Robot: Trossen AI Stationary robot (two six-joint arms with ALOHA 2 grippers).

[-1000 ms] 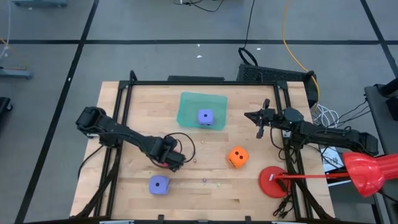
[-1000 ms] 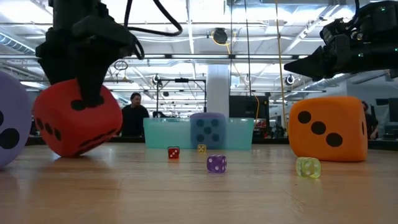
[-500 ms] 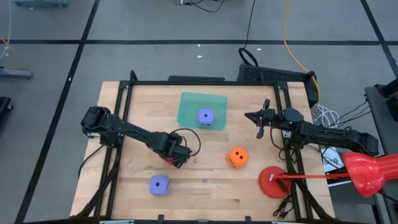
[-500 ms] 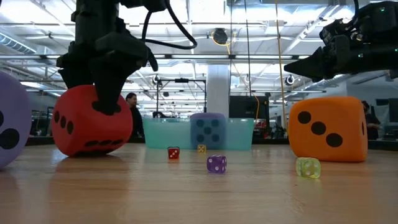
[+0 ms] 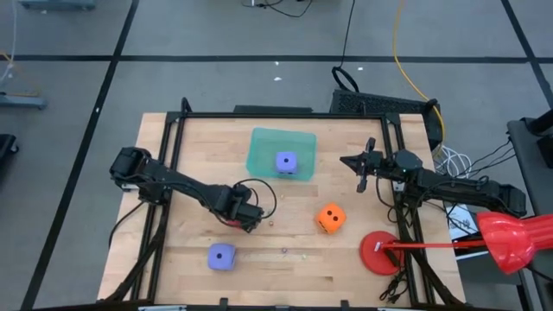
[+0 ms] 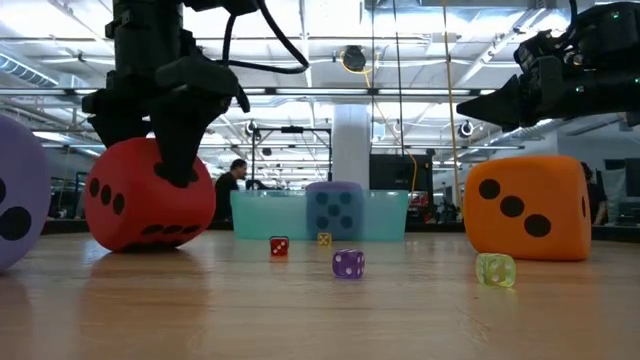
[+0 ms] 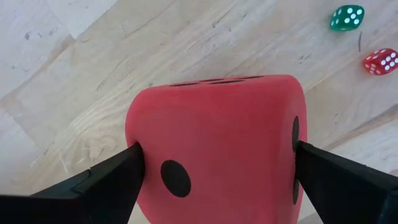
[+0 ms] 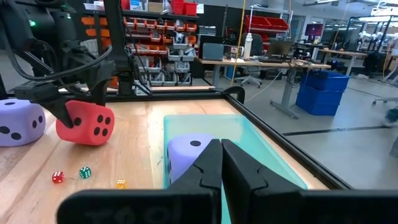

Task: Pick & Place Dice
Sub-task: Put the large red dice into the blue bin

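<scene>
workshop hall behind: ceiling lights, shelving, a person (image 6: 229,187) standing beyond the table. wooden table (image 5: 285,268) fills centre frame. teal bin (image 5: 281,153) upper centre holds one purple die (image 5: 286,162). left gripper (image 5: 245,216) is open around the red die (image 6: 148,195) centre-left. right gripper (image 5: 363,169) pressed closed, upper right. orange die (image 5: 329,218) right of centre; second purple die (image 5: 221,256) lower left.

Two dark, near-black jointed arms, matte housings with rounded joint blocks, both mounted at the black frame rail (image 5: 285,115) around the wooden table (image 5: 186,181). Left gripper (image 7: 214,168): two flat black wedge fingers (image 7: 106,180) with straight inner faces; loose black cable looped beside its wrist. Right gripper (image 8: 221,163): two slim black tapered fingers (image 8: 202,168) on a broad black crossbar with faint embossed lettering, unreadable.
</scene>
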